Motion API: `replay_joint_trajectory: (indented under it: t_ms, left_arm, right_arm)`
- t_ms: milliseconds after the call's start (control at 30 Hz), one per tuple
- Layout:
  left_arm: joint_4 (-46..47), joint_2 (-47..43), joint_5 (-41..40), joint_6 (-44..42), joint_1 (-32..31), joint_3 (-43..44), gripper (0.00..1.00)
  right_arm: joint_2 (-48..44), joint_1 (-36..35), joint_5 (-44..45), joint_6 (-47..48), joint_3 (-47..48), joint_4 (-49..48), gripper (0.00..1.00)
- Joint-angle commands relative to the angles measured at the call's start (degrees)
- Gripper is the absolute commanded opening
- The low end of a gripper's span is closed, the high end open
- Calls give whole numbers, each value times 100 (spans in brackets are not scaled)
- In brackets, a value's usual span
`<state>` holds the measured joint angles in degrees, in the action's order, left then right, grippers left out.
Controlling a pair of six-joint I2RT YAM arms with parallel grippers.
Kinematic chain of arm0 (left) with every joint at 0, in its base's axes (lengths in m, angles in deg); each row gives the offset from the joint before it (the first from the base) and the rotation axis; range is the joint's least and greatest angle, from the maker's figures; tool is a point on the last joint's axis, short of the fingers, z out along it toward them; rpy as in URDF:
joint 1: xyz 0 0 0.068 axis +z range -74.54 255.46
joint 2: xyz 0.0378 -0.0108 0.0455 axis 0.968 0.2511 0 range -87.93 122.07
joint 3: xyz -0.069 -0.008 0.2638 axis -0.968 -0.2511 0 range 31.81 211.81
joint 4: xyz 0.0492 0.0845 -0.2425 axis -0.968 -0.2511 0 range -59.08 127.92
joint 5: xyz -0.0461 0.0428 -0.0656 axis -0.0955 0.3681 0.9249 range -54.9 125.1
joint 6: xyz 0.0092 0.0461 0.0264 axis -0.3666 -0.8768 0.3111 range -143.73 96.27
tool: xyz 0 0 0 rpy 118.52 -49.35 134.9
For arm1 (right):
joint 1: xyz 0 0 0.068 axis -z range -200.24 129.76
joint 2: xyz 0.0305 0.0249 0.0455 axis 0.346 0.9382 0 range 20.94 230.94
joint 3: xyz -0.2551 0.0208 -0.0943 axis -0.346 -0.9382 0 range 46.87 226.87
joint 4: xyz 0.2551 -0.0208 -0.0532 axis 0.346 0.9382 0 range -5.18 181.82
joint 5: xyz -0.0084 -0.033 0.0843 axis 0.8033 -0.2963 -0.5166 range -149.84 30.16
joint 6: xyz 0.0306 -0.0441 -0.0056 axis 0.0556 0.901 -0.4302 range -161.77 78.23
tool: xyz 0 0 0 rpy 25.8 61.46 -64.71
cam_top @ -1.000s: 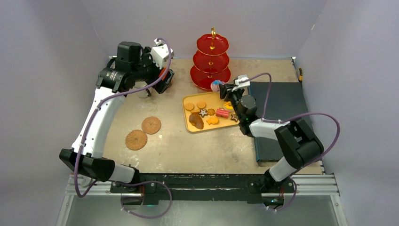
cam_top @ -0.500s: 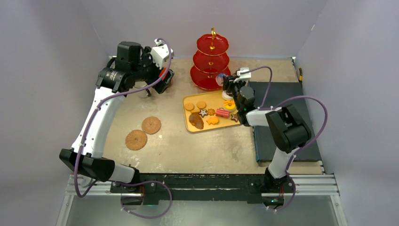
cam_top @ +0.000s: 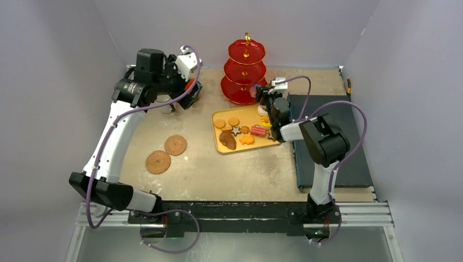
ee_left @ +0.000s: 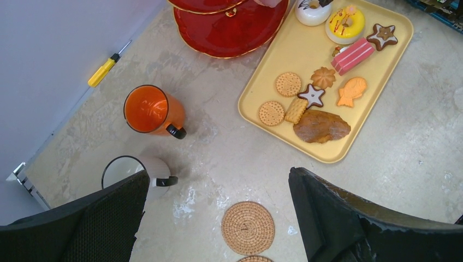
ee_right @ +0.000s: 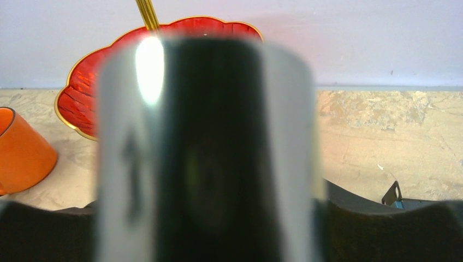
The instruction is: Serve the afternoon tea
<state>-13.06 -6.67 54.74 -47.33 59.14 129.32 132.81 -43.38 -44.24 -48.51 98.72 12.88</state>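
Red three-tier stand point(cam_top: 245, 71): rear centre of table. Pastries point(ee_left: 321, 126) on yellow tray point(ee_left: 284, 54) just in front. Right gripper point(cam_top: 261, 94) at lowest tier's edge; its wrist view is blocked by a blurred dark shape, so jaw spacing cannot be told. Left gripper point(ee_left: 218, 185) spread wide over orange mug point(ee_left: 148, 109) and white mug point(ee_left: 126, 172); its wrist view adds a screwdriver point(ee_left: 105, 69).

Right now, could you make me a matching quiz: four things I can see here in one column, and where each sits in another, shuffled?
1. orange mug
2. croissant
3. screwdriver
4. round coaster

A. on the yellow tray
B. lying beside the wall
C. flat on the bare table
D. upright next to the white mug

Pairs: 1-D, 2-A, 3-B, 4-C
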Motion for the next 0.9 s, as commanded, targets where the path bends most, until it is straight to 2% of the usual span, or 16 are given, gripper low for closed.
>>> replay_joint_trajectory:
  t_ms: [0, 267, 667, 867]
  left_arm:
    - [174, -35, 110, -50, -12, -48, 99]
    - [118, -69, 124, -33, -12, 12, 99]
    - [32, -193, 183, -89, -12, 22, 99]
    - [27, -215, 220, -106, -16, 40, 99]
  right_arm:
    - [-55, 20, 165, 8, 189, -508, 65]
    - [-484, 20, 143, 107, -162, -572, 70]
    - [-1782, 20, 363, -84, -1573, -467, 71]
    - [-1932, 20, 196, -151, -1832, -301, 71]
